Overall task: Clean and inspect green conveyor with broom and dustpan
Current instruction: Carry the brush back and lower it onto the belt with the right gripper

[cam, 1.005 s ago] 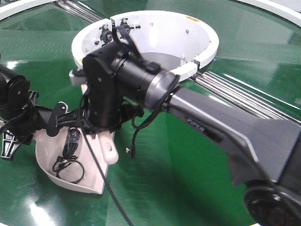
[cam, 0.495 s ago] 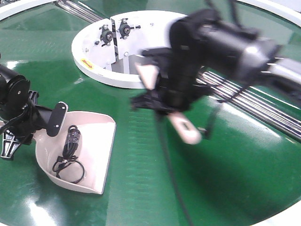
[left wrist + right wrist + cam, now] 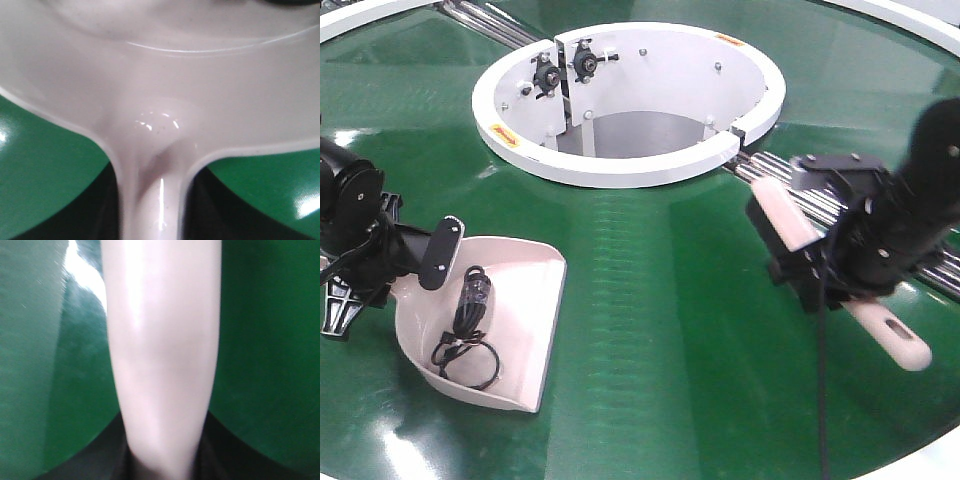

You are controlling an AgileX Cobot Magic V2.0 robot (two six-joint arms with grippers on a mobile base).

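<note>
The green conveyor point(image 3: 650, 330) is glossy, broom point(image 3: 890, 335) and dustpan point(image 3: 525, 300) smooth shiny plastic, rollers point(image 3: 765, 170) bright metal.

Glossy green conveyor point(image 3: 650, 330), pale dustpan point(image 3: 532, 305) lying on it, steel rollers point(image 3: 490, 20) at seam

The broom point(image 3: 162, 350) fills the middle, a smooth pale pink strip going from top to bottom. It gets thinner low down. The green conveyor point(image 3: 265, 340) shows on both sides, with a white shine point(image 3: 82, 270) at the top left.
</note>
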